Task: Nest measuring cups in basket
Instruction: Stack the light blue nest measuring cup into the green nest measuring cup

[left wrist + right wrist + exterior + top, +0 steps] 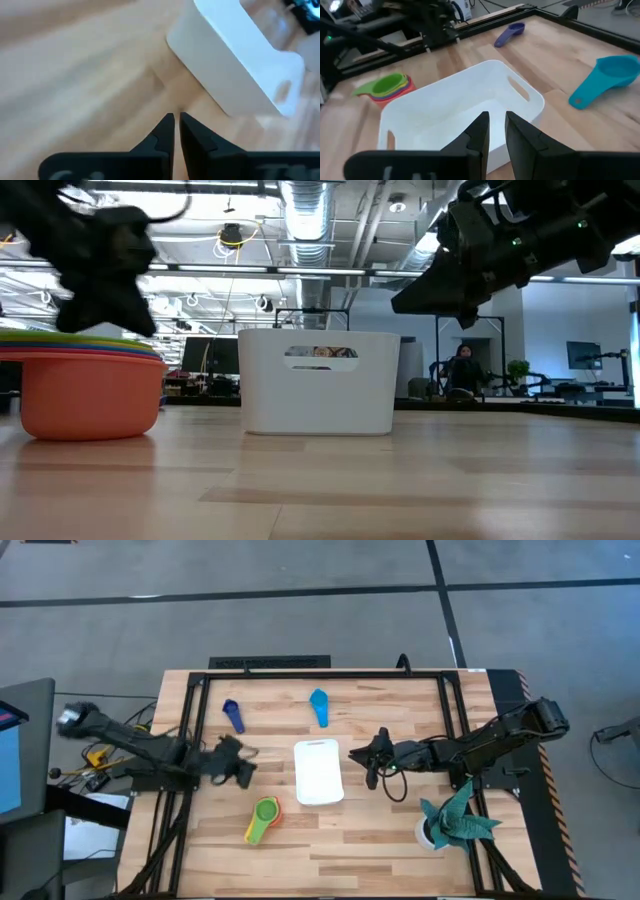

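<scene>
The worktop (380,830) carries the white basket (319,771) at its centre. At its 9 o'clock hangs the left end effector (243,768), fingers nearly touching, holding nothing; at 3 o'clock the right end effector (362,755), fingers a narrow gap apart, empty. The nested cup stack (263,819) lies at 7 o'clock, green on top; the low view best shows its orange bottom cup (92,395). Light blue cup (319,706) at 12, dark blue cup (233,715) at 10. No writing is readable.
</scene>
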Tool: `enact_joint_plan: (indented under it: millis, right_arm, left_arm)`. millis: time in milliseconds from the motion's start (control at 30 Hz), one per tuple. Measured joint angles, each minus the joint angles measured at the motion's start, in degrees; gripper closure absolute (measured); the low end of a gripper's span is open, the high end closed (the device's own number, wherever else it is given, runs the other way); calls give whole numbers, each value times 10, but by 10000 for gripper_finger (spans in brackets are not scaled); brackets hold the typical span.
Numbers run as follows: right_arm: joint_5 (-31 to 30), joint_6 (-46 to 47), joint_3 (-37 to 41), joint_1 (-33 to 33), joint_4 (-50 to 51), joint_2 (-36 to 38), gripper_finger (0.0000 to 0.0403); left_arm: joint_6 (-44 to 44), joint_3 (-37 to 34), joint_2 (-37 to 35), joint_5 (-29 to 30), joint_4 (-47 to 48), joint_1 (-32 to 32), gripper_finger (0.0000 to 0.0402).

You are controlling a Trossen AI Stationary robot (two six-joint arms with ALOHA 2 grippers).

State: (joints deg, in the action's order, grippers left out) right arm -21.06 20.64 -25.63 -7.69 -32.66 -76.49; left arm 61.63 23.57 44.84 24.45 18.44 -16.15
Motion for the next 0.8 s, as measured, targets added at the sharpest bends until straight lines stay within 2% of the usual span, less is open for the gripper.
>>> enact_joint_plan:
  millis: [233, 400, 533, 700, 800]
  right_arm:
    - [2, 63, -8, -1, -3, 0, 317]
    - [1, 102, -22, -23, -3, 0, 317]
    - [-13, 110, -31, -59, -3, 0, 317]
    - [-97, 113, -33, -103, -3, 0, 317]
    - [-119, 128, -33, -116, -3, 0, 320]
  left_arm:
    - [-272, 0, 27, -129, -151, 269, 357]
    - [-346, 0, 95, -210, -287, 422, 316]
    - [-349, 0, 167, -260, -392, 472, 294]
    - [-355, 9, 264, -266, -558, 474, 291]
    - [-385, 52, 326, -272, -579, 474, 295]
